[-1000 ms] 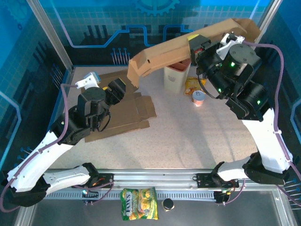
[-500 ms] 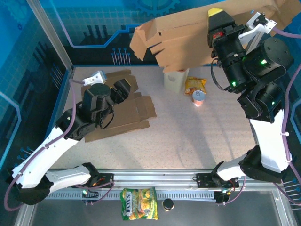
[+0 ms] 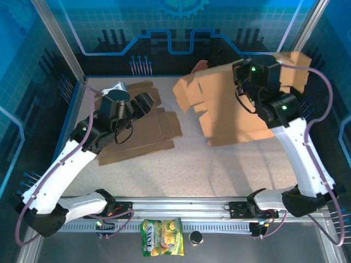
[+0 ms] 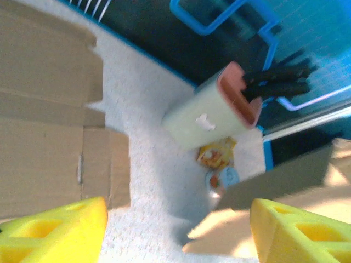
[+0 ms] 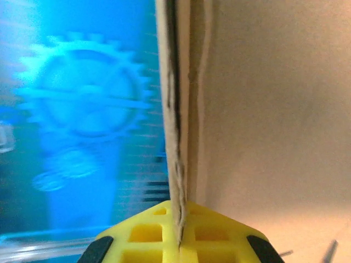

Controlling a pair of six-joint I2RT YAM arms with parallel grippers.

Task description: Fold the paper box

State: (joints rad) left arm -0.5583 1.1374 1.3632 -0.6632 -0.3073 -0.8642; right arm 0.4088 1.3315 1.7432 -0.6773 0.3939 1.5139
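The paper box is a large flattened brown cardboard blank, held tilted above the right middle of the table. My right gripper is shut on its edge, and the cardboard runs up from between the yellow fingers. My left gripper hovers open above a pile of flat cardboard blanks at the left. Between its yellow fingertips in the left wrist view, my left gripper holds nothing. A corner of the held box shows at the right of that view.
A pale green holder with black utensils, a snack packet and a small cup stand at the back, behind the held box. A candy bag and a small dark cap lie beyond the front rail.
My right arm has swung the box down from high at the back to hang over the right middle of the table. My left arm has come down and turned slightly over the flat pile.
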